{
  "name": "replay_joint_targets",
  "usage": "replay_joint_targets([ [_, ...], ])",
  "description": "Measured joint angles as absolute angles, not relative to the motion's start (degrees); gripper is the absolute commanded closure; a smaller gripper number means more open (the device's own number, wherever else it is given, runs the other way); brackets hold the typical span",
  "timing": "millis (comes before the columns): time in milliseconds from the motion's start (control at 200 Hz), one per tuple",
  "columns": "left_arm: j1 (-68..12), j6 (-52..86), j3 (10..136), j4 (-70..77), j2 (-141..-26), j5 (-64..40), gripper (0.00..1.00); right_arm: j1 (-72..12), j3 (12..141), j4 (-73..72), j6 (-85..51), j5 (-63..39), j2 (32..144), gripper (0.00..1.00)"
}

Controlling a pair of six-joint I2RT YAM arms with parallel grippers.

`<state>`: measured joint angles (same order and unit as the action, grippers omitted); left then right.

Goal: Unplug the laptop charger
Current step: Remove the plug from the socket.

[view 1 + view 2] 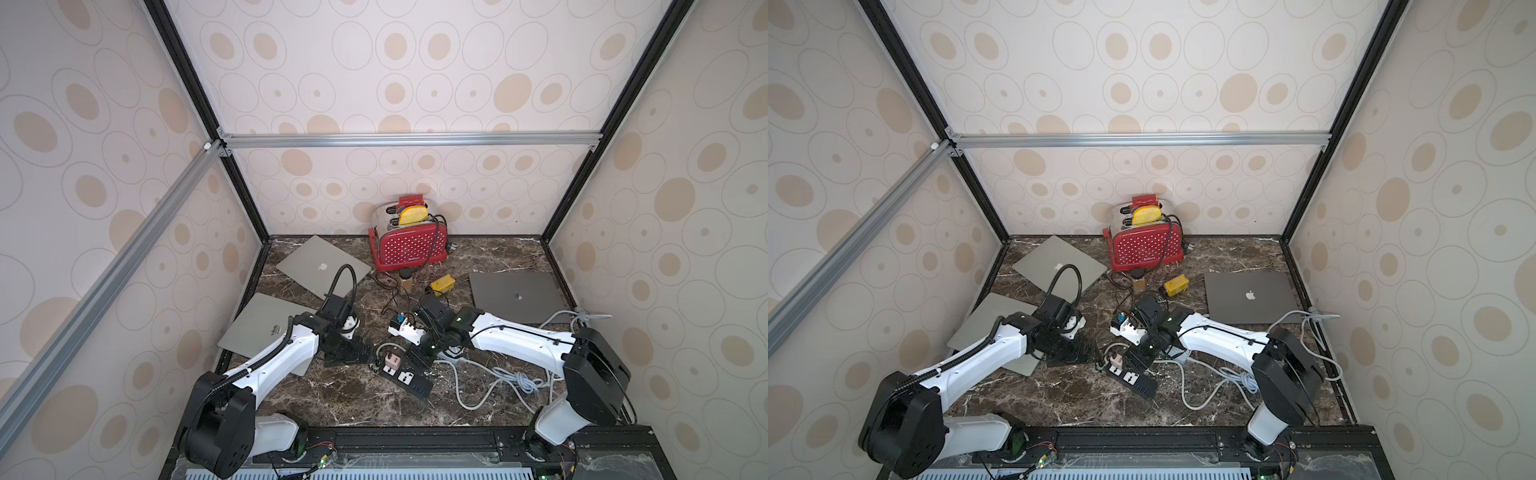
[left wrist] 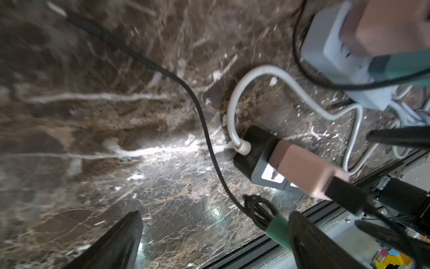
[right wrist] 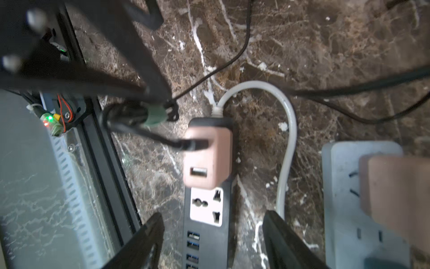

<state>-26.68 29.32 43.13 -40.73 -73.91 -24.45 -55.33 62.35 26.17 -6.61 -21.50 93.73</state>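
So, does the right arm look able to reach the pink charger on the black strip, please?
Probably yes: the right fingers are open over the strip, the charger just ahead, with nothing between.

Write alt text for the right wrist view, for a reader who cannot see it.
A pink charger sits plugged into a black power strip on a marble table, a black cable in one port. The right gripper hangs open above the strip.

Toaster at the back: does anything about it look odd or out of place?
Yes. The red toaster sits askew to the back wall. Its black cord is draped across its dotted front face, and a yellow slice sticks up from a slot.
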Motion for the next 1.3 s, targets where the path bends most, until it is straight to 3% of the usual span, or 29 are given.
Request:
replay_joint_targets([
  [295, -29.32, 33.80, 40.29, -33.41, -75.48, -25.36, 0.01, -56.66, 63.18, 17.58, -6.90, -24.91, 100.42, 0.49],
  [571, -29.36, 33.82, 40.45, -31.53, -80.86, -24.97, 0.01, -56.99, 63.29, 14.83, -6.42, -23.99, 101.54, 0.82],
  [972, -29.36, 34.81, 40.66, -31.09, -82.50, -24.91, 0.02, -60.82, 63.16, 14.50, -3.40, -13.65, 100.40, 1.00],
  [1297, -29.30, 39.59, 39.16, -21.71, -84.86, -28.97, 0.04, -60.90, 57.45, 10.24, -2.96, -5.56, 96.16, 1.00],
])
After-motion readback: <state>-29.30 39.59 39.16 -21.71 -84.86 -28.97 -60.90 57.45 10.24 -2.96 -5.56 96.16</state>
